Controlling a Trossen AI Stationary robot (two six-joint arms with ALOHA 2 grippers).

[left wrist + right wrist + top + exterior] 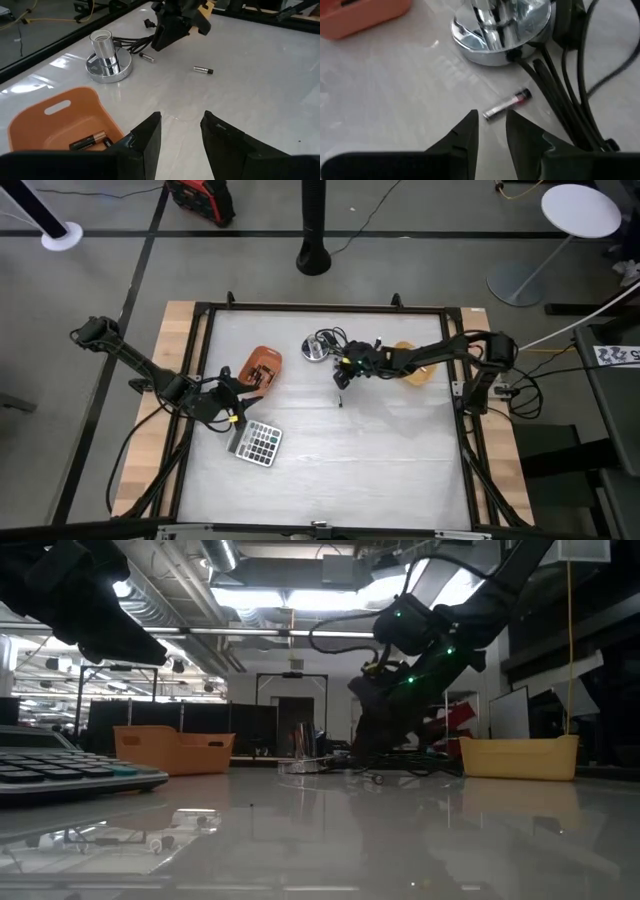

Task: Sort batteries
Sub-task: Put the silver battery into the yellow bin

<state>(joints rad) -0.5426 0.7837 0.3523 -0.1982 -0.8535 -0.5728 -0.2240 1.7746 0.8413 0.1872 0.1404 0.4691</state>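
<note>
On the white table (330, 470), the grey pocket calculator with mostly dark keys (258, 443) lies nearest the front edge, clear of the work. Just beyond it the left pincer (181, 131) hangs with its two dark fingers apart and empty beside the orange plastic bin (35, 120), where two dark cylindrical batteries (89, 142) already lie, likely the first of the sort. Farther across the table, a lone silvery battery with a dark end (203, 70) rests in the open, well apart from everything. Beyond that, the right pincer (492, 129) is poised low over another small silvery battery with a red band (507, 105), its fingers parted to either side of the near end and not yet gripping, apparently lined up for a pick. That battery lies just beside the bundle of black cables (570, 95) and near the round chrome lamp-socket base (497, 30), so the cables crowd one side of the approach. At the far right, a yellow plastic bin (518, 756) waits, probably for the other kind.
</note>
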